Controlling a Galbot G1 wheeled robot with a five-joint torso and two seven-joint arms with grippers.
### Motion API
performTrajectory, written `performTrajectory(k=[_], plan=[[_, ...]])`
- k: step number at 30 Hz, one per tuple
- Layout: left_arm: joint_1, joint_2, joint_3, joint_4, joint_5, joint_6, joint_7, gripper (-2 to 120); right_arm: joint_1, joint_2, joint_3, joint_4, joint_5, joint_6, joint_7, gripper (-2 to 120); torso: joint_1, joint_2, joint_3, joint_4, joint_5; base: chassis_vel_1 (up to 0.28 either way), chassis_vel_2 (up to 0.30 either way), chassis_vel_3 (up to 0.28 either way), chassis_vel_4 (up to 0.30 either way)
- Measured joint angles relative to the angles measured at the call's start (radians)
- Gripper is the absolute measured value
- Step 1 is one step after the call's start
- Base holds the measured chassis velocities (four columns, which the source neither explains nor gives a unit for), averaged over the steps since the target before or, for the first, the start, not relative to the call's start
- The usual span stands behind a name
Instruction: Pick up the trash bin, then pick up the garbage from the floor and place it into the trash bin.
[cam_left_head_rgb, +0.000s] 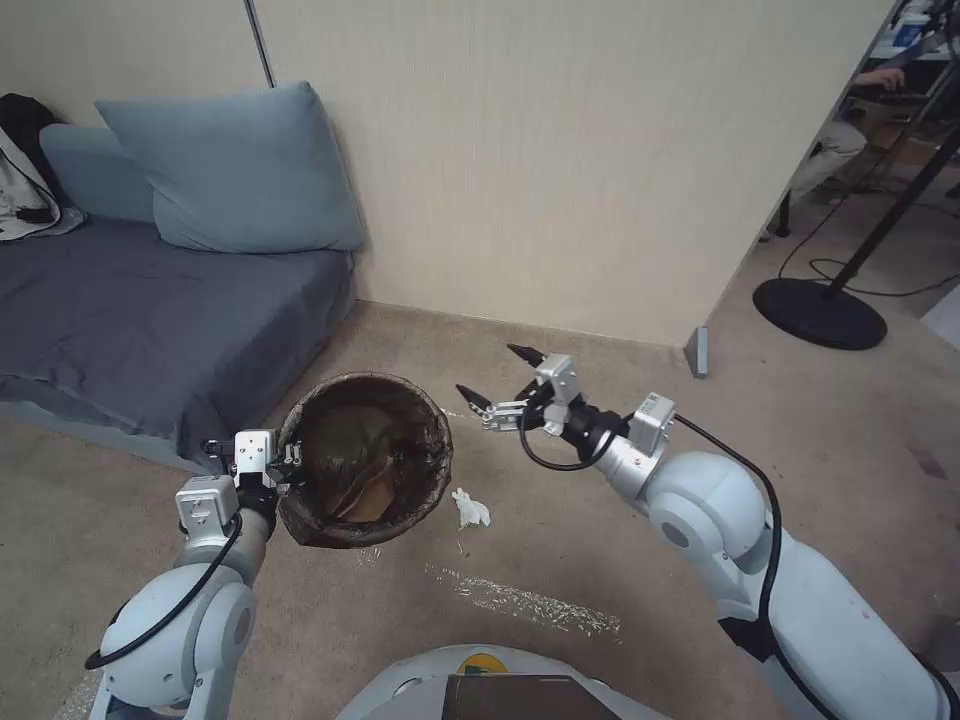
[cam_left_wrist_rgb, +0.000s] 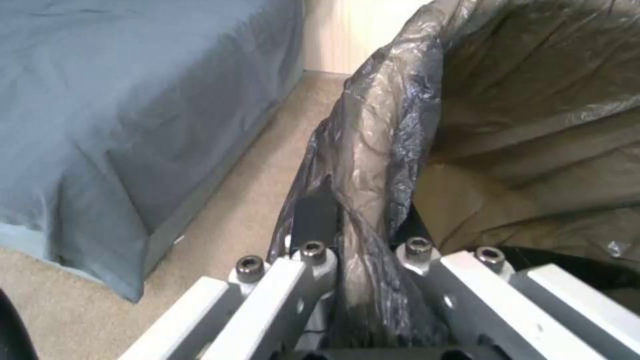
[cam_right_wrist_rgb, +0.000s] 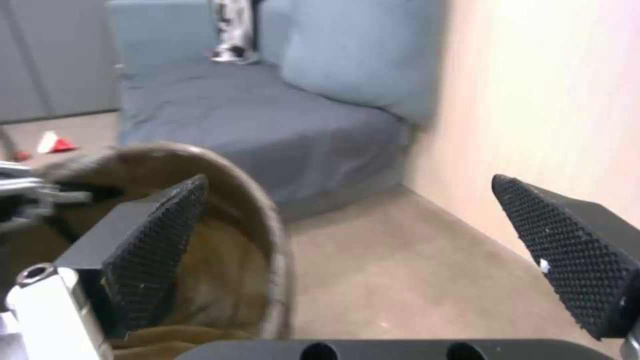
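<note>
Left claw (cam_left_head_rgb: 290, 462) is pinched on the left rim of the trash bin (cam_left_head_rgb: 365, 460), clamping the folded-over liner bag (cam_left_wrist_rgb: 380, 165) together with the rim. The bin hangs off the carpet (cam_left_head_rgb: 560, 540), mouth up, left of centre, near the blue sofa (cam_left_head_rgb: 150, 310).

Right claw (cam_left_head_rgb: 497, 377) is spread wide and empty, hovering just right of the bin, above the floor.

Garbage: a white crumpled scrap (cam_left_head_rgb: 470, 508) lies on the carpet just right of the bin's near edge. A red-and-white packet (cam_right_wrist_rgb: 55, 144) lies far off beyond the bin.

Handling, judged: the bin looks light and thin-walled, and a one-sided rim grip may let it tilt. The liner is slick film, so slip is possible. The scrap is soft, nearly weightless and compressible. Pinch it across its bulk from above; it may flatten, not break.
</note>
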Motion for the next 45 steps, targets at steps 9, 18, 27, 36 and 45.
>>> performTrajectory(k=[9, 18, 27, 36, 45], plan=[[0.002, 0.009, -0.005, 0.000, -0.008, 0.000, 0.003, 4, -0.175, -0.001, 0.206, -0.072, -0.024, 0.058, -0.076, 100, 0.000, 0.000, 0.000, -0.0001, -0.0001, 0.000, 0.000, 0.000, 0.000], [0.002, 0.011, -0.003, -0.013, -0.008, 0.001, 0.004, 4, -0.206, 0.029, 0.193, -0.253, -0.089, 0.138, -0.123, 100, 0.000, 0.000, 0.000, 0.0001, -0.0002, 0.000, 0.000, 0.000, 0.000], [0.011, 0.015, -0.003, -0.034, -0.009, 0.007, 0.004, 4, -0.142, 0.046, 0.096, -0.452, -0.172, 0.191, -0.221, 100, 0.000, 0.000, 0.000, 0.0002, -0.0003, 0.000, 0.000, 0.000, 0.000], [0.018, 0.012, -0.004, -0.043, -0.005, 0.008, 0.004, 4, -0.120, 0.077, 0.038, -0.497, -0.207, 0.097, -0.236, 100, 0.000, 0.000, 0.000, 0.0000, -0.0003, 0.000, 0.000, 0.000, 0.000], [0.019, 0.009, 0.001, -0.051, -0.002, 0.011, 0.002, 4, -0.076, 0.113, -0.014, -0.558, -0.256, 0.028, -0.231, 100, 0.000, 0.000, 0.000, 0.0001, -0.0003, 0.000, 0.000, 0.000, 0.000]])
